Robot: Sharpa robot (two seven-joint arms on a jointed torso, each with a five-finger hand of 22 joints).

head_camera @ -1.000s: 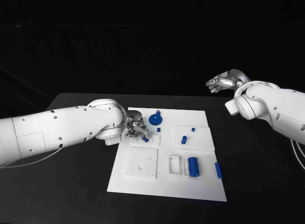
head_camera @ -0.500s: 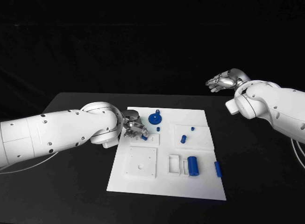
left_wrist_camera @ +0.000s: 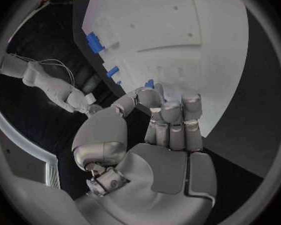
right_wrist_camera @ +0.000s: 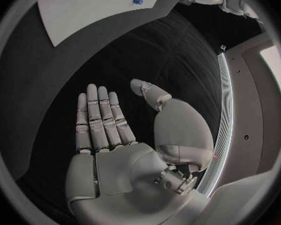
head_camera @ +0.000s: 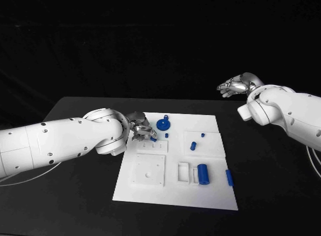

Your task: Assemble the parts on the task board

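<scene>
1. While the white rectangular task board (head_camera: 176, 196) lies in the middle of the black bench (head_camera: 75, 196), the left robot hand (head_camera: 142, 132) hangs over the board's far-left corner with its fingers curled in on a small blue part (head_camera: 153, 139), seemingly pinched at the fingertips.
2. In the left wrist view that small blue part (left_wrist_camera: 150, 83) peeps out just above the curled fingers (left_wrist_camera: 172, 120), with the board beneath.
3. The step in hand looks like carrying or seating this piece in a recess at the board's left side.
4. Other blue pieces wait on the board: a blue round knobbed disc (head_camera: 163, 124) near the far edge, a short blue peg (head_camera: 193, 145) mid-board, a large blue cylinder (head_camera: 203, 174) by a slot, and a blue bar (head_camera: 229, 178) at the right rim.
5. The right robot hand (head_camera: 235, 86) is raised well away from the board, fingers spread and holding nothing.
6. Next, the left hand probably needs to line the piece up over its seat and lower it squarely before letting go.
</scene>
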